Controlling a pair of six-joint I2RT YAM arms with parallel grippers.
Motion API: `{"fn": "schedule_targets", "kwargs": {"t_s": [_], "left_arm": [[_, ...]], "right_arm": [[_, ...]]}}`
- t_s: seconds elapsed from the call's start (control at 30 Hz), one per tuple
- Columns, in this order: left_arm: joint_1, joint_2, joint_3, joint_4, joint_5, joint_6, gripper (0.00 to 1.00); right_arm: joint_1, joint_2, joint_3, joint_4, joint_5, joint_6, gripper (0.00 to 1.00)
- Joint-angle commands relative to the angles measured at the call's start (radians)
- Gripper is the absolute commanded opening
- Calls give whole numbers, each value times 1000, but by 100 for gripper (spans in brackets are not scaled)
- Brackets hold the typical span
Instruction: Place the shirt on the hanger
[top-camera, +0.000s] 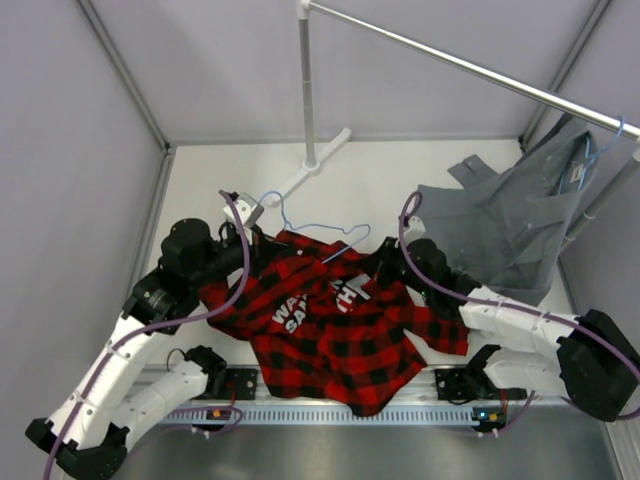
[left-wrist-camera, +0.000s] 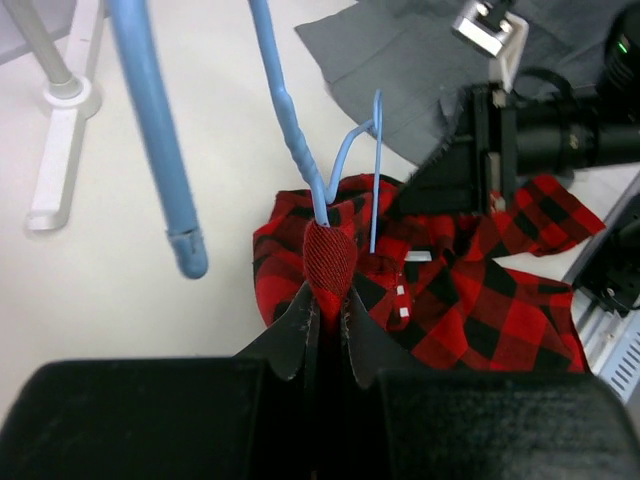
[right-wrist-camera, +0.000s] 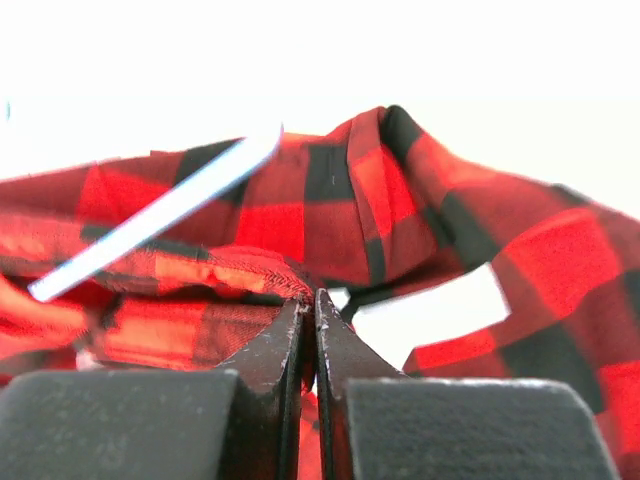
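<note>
One red-and-black plaid flannel shirt (top-camera: 330, 330) lies crumpled on the white table (top-camera: 200, 200) between the arms, one thin light-blue wire hanger (top-camera: 320, 227) poking from its far edge. The left gripper (left-wrist-camera: 328, 298) is clenched on a shirt fold around the hanger wire; the right gripper (right-wrist-camera: 308, 305) is pressed closed at the shirt's upper part. A second blue hanger (top-camera: 590, 150) carries one grey garment (top-camera: 500, 225).

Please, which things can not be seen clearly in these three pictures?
- Top view: folds of the shirt hide part of its white lettering.
- Top view: the shirt covers part of the hanger frame.
- Left wrist: bunched fabric hides whether the left gripper also pinches hanger wire.
- Right wrist: the hanger bar above the right gripper is out of focus.
</note>
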Motion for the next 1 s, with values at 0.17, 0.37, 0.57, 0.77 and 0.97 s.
{"fn": "schedule_targets", "kwargs": {"t_s": [0.17,0.37,0.57,0.77,0.97], "left_arm": [[2,-49,-43,61,47,16,0],[0,-88,-82,23,-30,45,0],[0,-120,-135,17,30,53,0],[-12,-106,-161,15,65,42,0],[-64,-54,-157,-15,30,42,0]], "right_arm": [[-238,28,132,-152,-190,-115,0],[-339,48,207,-258,-202,-138,0],[-384,140,329,-355,-179,-227,0],[-411,208,443,-424,-145,-284,0],[-422,286,601,-551,-70,-392,0]]}}
